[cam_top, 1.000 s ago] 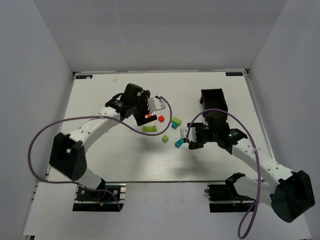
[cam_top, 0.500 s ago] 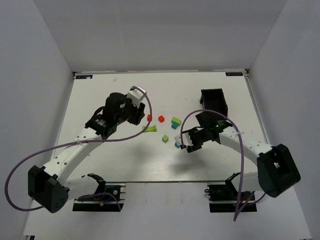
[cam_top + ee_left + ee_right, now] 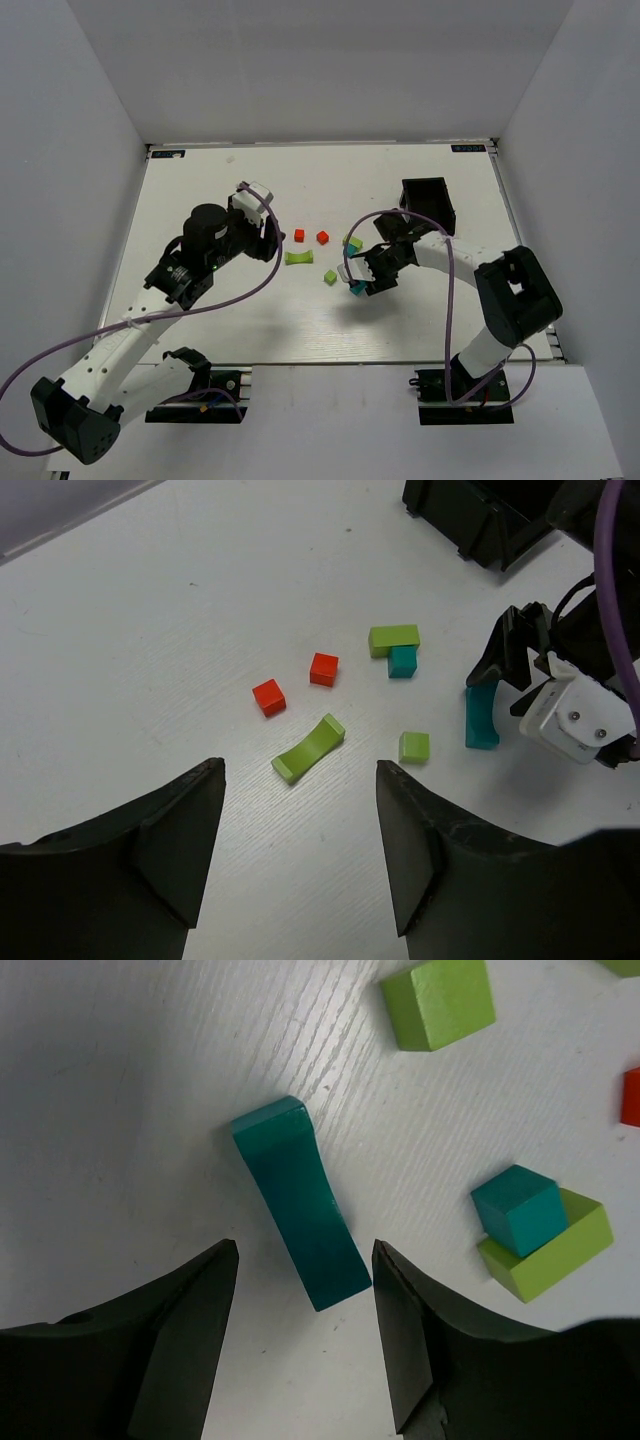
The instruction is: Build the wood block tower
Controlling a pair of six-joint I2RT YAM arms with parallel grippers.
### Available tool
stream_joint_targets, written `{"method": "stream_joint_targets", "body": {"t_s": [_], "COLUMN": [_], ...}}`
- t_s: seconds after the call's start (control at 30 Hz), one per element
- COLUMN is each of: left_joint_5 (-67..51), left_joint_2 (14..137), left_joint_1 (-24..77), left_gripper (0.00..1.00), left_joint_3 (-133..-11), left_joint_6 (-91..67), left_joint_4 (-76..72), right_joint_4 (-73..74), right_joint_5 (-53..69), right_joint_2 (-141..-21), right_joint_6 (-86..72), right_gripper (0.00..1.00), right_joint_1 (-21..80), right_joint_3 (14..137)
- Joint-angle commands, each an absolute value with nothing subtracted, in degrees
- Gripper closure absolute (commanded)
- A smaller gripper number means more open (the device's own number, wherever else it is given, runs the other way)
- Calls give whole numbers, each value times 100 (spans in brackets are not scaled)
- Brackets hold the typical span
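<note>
The wood blocks lie loose on the white table, with no tower standing. Two red cubes (image 3: 268, 696) (image 3: 323, 668), a lime arched bar (image 3: 308, 748) and a lime cube (image 3: 414, 746) sit ahead of my left gripper (image 3: 300, 770). It hangs open and empty, high above the table. A teal cube (image 3: 402, 661) touches a lime bar (image 3: 394, 637). My right gripper (image 3: 304, 1252) is open, its jaws either side of the near end of a teal arched bar (image 3: 295, 1190) without touching it. From above, the left gripper (image 3: 268, 240) is left of the blocks and the right gripper (image 3: 358, 278) is over the teal bar (image 3: 357, 289).
A black rectangular bin (image 3: 425, 185) stands at the back right, behind the right arm. White walls enclose the table on three sides. Purple cables loop from both arms. Bare table (image 3: 200, 180) lies left of and behind the blocks.
My left gripper has drawn back to the left, away from the red cubes. The right arm has swung round while its gripper stays over the teal bar.
</note>
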State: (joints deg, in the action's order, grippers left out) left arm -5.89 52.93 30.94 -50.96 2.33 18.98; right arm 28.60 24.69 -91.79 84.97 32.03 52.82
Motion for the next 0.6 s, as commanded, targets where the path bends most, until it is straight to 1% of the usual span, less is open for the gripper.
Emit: {"method": "stream_joint_targets", "body": {"t_s": [0.0,0.13,0.2,0.23,0.33,0.37,0.47,0.5,0.57], "left_joint_5": [-729,-782,-782,-782,-782,-782,-782,-782,-782], "left_joint_2": [5256,5309,5309,5309,5309,5309,5361,5361,5361], "left_joint_1": [3120,3068,3067,3067,3067,3067,3067,3067,3067], "left_gripper": [27,27,27,27,27,27,27,27,27], "left_joint_3": [-5027,-5027,-5027,-5027,-5027,-5027,-5027,-5027,-5027], "left_joint_6": [158,158,158,158,158,158,158,158,158], "left_joint_4": [1863,1863,1863,1863,1863,1863,1863,1863,1863], "right_joint_4": [2997,2901,2892,2892,2909,2900,2927,2953,3128], "right_joint_5": [2259,2118,2118,2101,2057,2013,1943,1916,1994], "right_joint_2": [-9255,-9369,-9474,-9483,-9580,-9606,-9624,-9624,-9572], "right_joint_6": [8675,8684,8684,8657,8640,8631,8587,8578,8561], "right_gripper": [38,38,39,42,54,64,78,86,92], "right_joint_1": [3226,3243,3226,3226,3234,3226,3234,3217,3225], "right_joint_3": [5493,5467,5502,5511,5519,5511,5494,5511,5520]}}
